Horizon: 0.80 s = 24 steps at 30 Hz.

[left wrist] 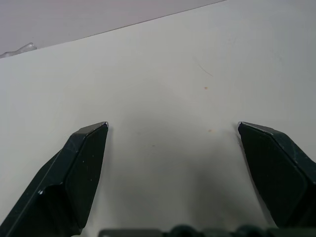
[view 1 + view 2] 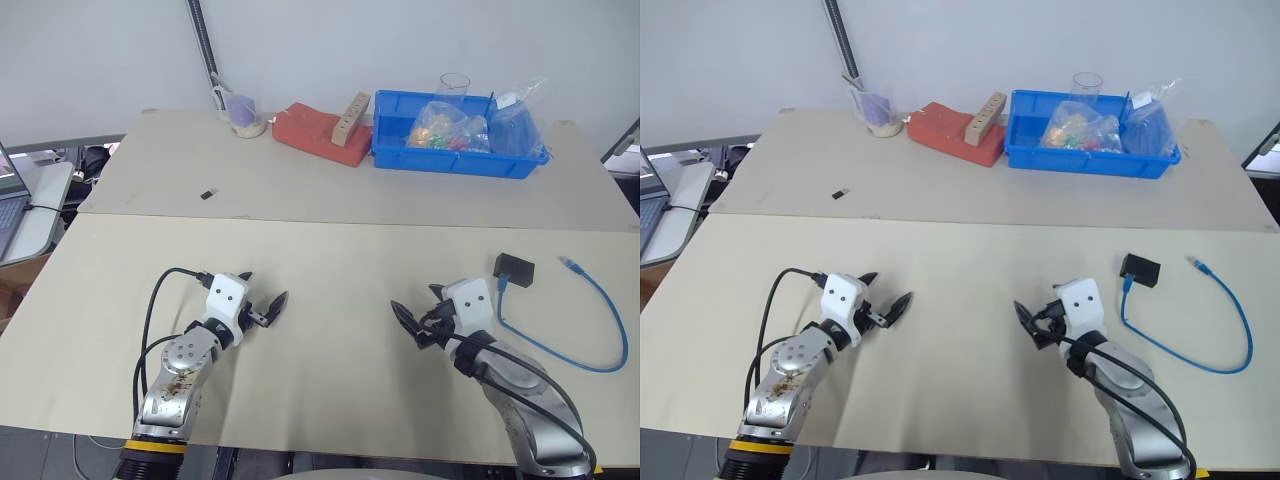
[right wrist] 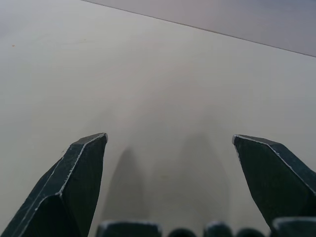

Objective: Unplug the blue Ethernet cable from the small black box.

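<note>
Pre-reach; right gripper [image 2: 418,317] and left gripper [image 2: 265,297] both spread, empty; small black box [image 2: 513,268] with blue Ethernet cable [image 2: 590,310] plugged in lies outboard of right gripper; next: reach there, pinch plug

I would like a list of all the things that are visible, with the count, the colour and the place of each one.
small black box: 1, black, right side of front table
blue Ethernet cable: 1, blue, looping right of the box, one end at it
small chip-like piece: 1, black, rear table, left
cup: 1, clear, rear table
red block: 1, red, beside bin
blue bin: 1, holding bags
left gripper: 1, black, open
right gripper: 1, black, open
</note>
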Each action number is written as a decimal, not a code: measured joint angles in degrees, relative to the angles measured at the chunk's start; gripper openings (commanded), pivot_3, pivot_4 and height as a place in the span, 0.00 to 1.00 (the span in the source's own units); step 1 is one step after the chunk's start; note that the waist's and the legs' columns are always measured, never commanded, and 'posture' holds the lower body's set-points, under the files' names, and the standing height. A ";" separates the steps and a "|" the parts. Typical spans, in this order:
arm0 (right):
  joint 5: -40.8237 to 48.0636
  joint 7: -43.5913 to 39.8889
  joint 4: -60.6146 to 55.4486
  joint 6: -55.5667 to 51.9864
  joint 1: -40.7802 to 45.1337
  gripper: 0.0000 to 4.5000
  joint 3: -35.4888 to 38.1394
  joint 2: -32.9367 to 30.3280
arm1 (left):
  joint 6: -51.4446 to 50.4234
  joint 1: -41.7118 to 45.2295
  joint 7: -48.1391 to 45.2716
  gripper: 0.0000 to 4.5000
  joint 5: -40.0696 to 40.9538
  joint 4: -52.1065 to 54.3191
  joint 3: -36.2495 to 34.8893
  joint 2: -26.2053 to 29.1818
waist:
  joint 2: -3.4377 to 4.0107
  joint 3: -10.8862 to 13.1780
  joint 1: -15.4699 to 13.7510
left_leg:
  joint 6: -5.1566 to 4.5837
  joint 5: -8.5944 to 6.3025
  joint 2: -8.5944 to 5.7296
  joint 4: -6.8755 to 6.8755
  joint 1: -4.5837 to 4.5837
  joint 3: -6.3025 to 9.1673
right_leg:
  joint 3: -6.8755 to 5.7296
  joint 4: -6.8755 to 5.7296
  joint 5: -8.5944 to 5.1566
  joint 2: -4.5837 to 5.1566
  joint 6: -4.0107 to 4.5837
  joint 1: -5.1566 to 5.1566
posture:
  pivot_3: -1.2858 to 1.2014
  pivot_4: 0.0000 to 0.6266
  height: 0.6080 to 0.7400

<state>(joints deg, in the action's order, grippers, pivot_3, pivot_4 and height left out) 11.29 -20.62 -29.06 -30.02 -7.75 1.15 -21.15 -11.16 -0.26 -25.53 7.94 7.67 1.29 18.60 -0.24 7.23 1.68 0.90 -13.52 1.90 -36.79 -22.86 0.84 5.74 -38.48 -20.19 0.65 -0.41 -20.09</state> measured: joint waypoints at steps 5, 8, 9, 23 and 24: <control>0.05 0.70 -2.04 -0.37 -2.56 1.00 0.83 -0.17 | -1.56 1.16 -3.73 0.99 1.71 0.19 0.52 1.28 | 0.00 0.00 -0.19 | 0.00 0.00 0.00 0.00 -0.04 0.02 | -0.03 0.00 0.00 0.00 0.00 -0.02 | 0.52 0.24 1.00; 0.25 1.05 -5.53 -1.54 -5.76 1.00 3.24 -1.06 | -5.53 5.49 -11.29 0.99 7.06 1.30 1.55 3.84 | -0.01 0.01 -0.76 | 0.02 0.01 -0.04 -0.02 -0.10 0.03 | -0.04 0.02 0.00 0.03 0.00 -0.03 | 0.52 0.24 1.00; 0.32 1.28 -6.50 -1.88 -6.63 1.00 4.39 -1.19 | -6.80 8.03 -14.48 0.99 8.54 2.06 2.52 5.11 | -0.01 0.01 -0.92 | 0.04 0.03 -0.07 -0.04 -0.11 0.03 | -0.06 0.02 0.00 0.03 0.00 -0.02 | 0.52 0.24 1.00; 2.36 12.00 -0.30 -13.76 2.80 1.00 19.78 2.48 | -9.11 36.11 -40.77 0.99 14.11 -2.06 11.71 7.97 | 0.06 -0.01 0.67 | 0.04 0.05 -0.11 -0.02 -0.11 -0.04 | 0.03 -0.02 -0.01 -0.23 0.00 -0.03 | 0.52 0.24 1.00; 2.67 12.23 0.66 -14.64 3.56 1.00 20.03 2.54 | -9.09 36.46 -41.23 0.99 14.26 -2.17 11.73 7.86 | 0.07 0.00 0.68 | 0.04 0.05 -0.12 -0.02 -0.11 -0.04 | 0.05 -0.03 -0.01 -0.21 0.00 -0.03 | 0.52 0.24 1.00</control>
<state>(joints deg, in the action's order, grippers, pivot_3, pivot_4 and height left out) 13.95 -8.38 -28.40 -44.65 -4.19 21.18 -18.62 -20.25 36.20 -66.75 22.20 5.50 13.02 26.46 -0.17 7.23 2.36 0.94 -13.48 1.79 -36.81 -22.97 0.80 5.79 -38.51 -20.20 0.44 -0.41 -20.12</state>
